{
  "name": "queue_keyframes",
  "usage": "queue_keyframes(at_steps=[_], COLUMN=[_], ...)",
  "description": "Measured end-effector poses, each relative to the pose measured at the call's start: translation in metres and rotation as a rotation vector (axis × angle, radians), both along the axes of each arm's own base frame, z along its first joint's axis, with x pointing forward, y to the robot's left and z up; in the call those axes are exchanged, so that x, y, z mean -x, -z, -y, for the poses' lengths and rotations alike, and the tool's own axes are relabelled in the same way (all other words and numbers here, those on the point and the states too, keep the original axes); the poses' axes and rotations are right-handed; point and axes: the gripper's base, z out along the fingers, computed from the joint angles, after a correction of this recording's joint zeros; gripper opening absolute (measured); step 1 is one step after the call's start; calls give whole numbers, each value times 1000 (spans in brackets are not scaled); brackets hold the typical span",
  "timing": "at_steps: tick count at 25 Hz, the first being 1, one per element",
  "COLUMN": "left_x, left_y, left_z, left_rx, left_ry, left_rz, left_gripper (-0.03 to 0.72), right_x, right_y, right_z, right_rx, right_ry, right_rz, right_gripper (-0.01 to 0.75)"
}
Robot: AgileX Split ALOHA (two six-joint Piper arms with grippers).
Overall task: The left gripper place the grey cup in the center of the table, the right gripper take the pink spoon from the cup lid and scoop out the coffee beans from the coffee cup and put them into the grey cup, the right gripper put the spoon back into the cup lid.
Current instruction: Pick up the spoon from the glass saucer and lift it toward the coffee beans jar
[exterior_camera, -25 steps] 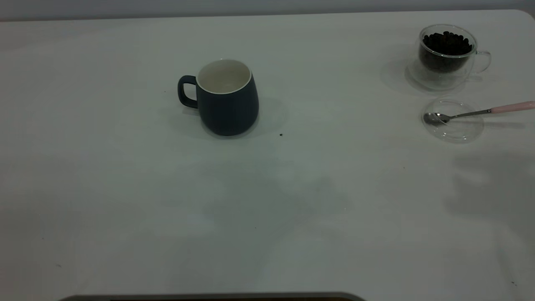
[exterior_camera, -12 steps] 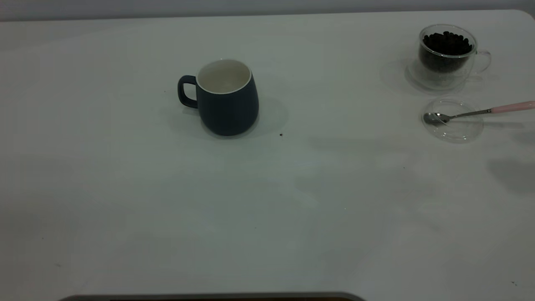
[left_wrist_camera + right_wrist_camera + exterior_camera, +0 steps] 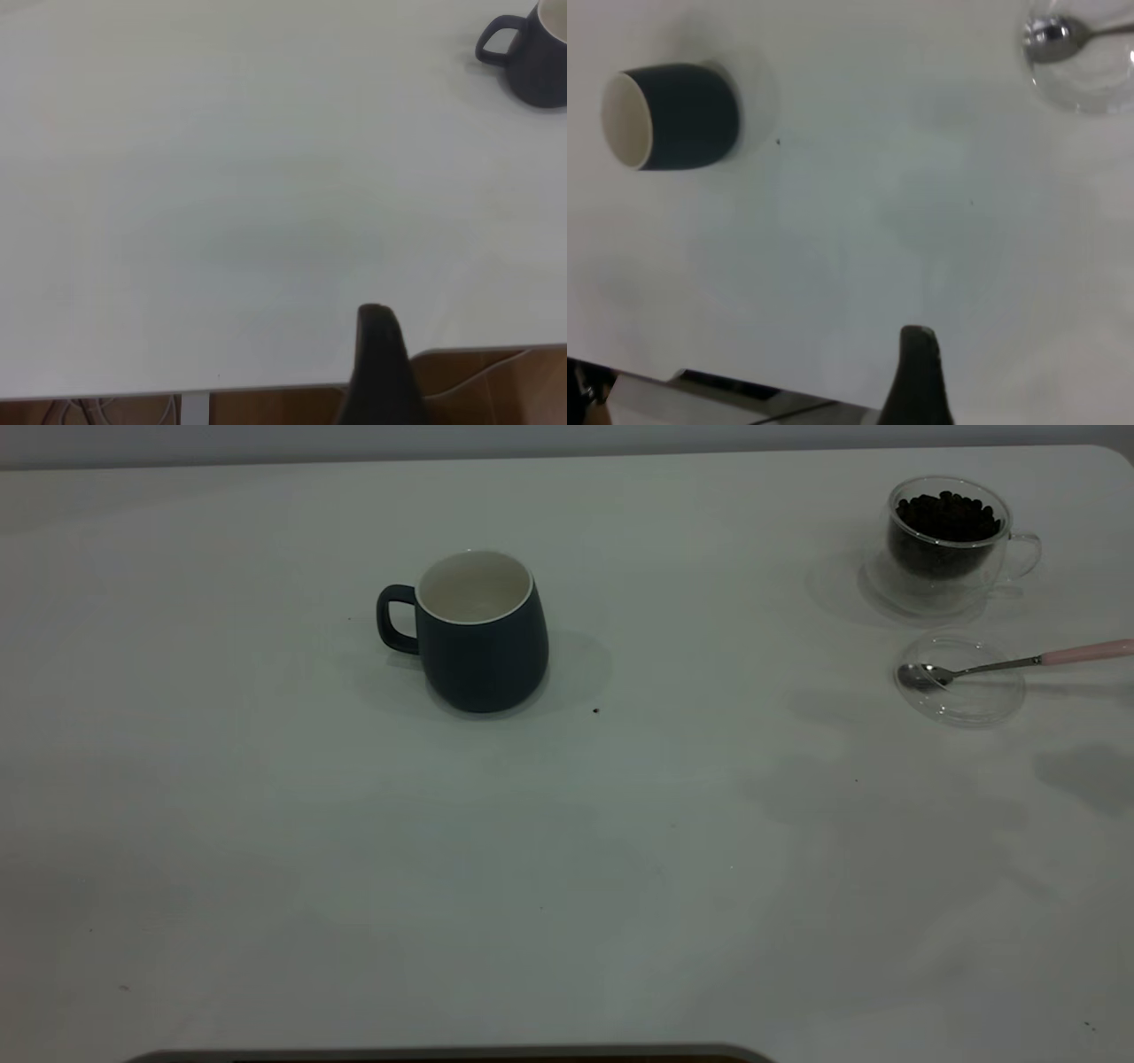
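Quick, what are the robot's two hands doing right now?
Left gripper: cannot tell, holding nothing.
Right gripper: cannot tell, holding nothing.

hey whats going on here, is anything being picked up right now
Nothing is being held at this moment. The grey cup stands upright and empty on the table. Off to the right, the coffee cup is full of coffee beans, and the pink spoon rests with its bowl on the cup lid. Both arms hang back near the table's front edge; only a dark tip of the left pincer and right pincer shows.

Open table (image 3: 673, 850) btwn grey cup (image 3: 483, 633), cup lid (image 3: 961, 682)
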Motion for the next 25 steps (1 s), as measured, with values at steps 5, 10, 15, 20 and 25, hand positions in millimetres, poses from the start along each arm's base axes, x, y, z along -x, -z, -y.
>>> queue_keyframes(at_steps=[5, 10, 15, 20, 25], left_x=[0, 0, 0, 0, 0], left_y=[0, 0, 0, 0, 0], left_z=[0, 0, 0, 0, 0], left_rx=[0, 0, -1, -1, -1], left_ry=[0, 0, 1, 1, 1], left_rz=[0, 0, 0, 0, 0], left_gripper=[588, 588, 588, 588, 588], right_x=[-4, -9, -14, -12, -8], right_y=[29, 54, 71, 84, 92], right_z=[3, -4, -10, 2, 16], right_rx=[-23, -16, 7, -9, -6], right_ry=[0, -2, 9, 38, 71], right_rz=[-65, -113, -128, -132, -127], right_gripper=[668, 663, 656, 654, 654])
